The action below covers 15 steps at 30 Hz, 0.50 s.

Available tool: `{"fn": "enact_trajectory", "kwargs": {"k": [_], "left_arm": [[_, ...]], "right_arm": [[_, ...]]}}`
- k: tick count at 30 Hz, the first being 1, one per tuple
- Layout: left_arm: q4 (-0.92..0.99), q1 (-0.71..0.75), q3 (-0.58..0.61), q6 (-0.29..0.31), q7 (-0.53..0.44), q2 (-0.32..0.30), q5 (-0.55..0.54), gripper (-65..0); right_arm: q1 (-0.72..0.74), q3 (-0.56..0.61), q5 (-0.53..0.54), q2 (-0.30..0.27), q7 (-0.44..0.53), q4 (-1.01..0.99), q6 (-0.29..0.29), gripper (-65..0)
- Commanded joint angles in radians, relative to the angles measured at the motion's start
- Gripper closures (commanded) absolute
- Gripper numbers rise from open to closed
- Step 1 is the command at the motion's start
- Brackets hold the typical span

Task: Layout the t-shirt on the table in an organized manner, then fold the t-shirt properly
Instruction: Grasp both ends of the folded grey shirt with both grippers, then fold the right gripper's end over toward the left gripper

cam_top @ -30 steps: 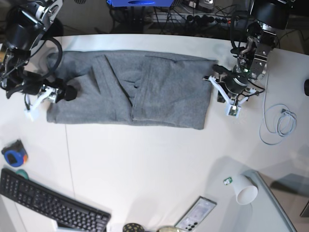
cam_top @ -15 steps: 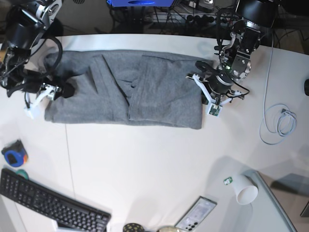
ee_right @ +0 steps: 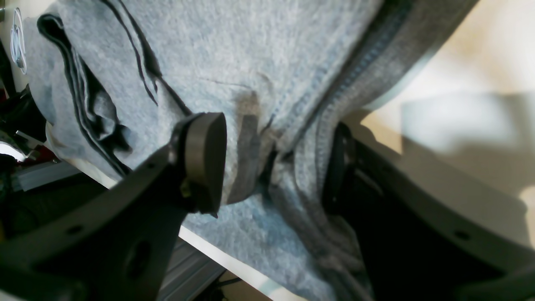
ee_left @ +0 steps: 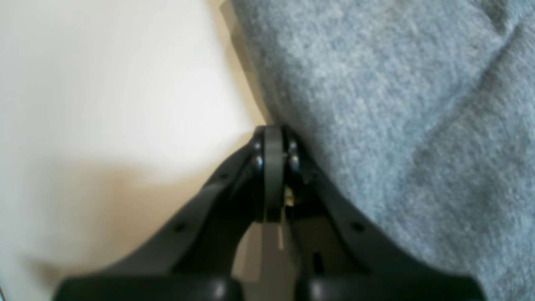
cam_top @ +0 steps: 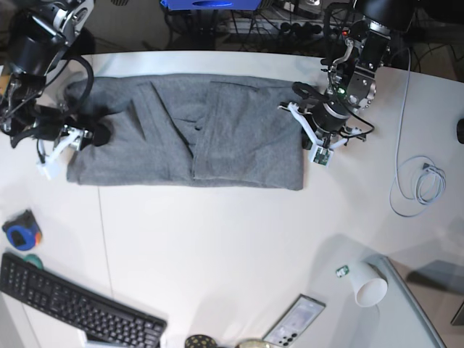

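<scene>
The heather-grey t-shirt [cam_top: 188,134] lies flat across the far half of the white table [cam_top: 217,246], with both sides folded in toward the middle. My left gripper [cam_top: 308,138] is shut and sits at the shirt's right edge. In the left wrist view its closed tips [ee_left: 273,140] touch the edge of the fabric [ee_left: 397,104], with nothing visible between them. My right gripper [cam_top: 72,139] is at the shirt's left end. In the right wrist view its jaws [ee_right: 271,163] stand apart around the stitched hem [ee_right: 309,138], with one pad [ee_right: 205,159] above the cloth.
A black keyboard [cam_top: 72,308] and a blue round object [cam_top: 20,233] are at the front left. A phone [cam_top: 293,322] and a tipped white cup [cam_top: 368,284] are at the front right. A coiled cable [cam_top: 428,181] lies at the right.
My left gripper has moved left into the shirt's right edge and pushed that edge inward, so the shirt is narrower. The right gripper has barely moved.
</scene>
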State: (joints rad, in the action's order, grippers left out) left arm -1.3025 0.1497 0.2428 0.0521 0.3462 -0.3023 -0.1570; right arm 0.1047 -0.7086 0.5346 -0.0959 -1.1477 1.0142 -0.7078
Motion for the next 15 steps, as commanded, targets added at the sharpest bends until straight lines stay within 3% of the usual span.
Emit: {"fn": "enact_trajectory", "kwargs": {"k": [1, 5, 10, 15], "left_arm": [[0.002, 0.014, 0.003, 0.015, 0.063, -0.002, 0.001, 0.0], [0.002, 0.014, 0.003, 0.041, 0.067, 0.016, 0.001, 0.0], [0.002, 0.014, 0.003, 0.067, 0.067, 0.036, 0.003, 0.0], [0.002, 0.014, 0.011, 0.07, 0.067, 0.038, 0.001, 0.0]], "right_arm": [[0.003, 0.005, -0.035, 0.005, -0.035, -0.002, 0.01, -29.0], [0.017, 0.005, -0.035, 0.003, -0.033, -0.002, 0.01, -15.3], [0.033, 0.005, -0.035, -0.001, -0.03, -0.002, 0.01, -3.2], [0.054, 0.005, -0.037, -0.02, -0.035, 0.002, 0.01, -0.8]]}}
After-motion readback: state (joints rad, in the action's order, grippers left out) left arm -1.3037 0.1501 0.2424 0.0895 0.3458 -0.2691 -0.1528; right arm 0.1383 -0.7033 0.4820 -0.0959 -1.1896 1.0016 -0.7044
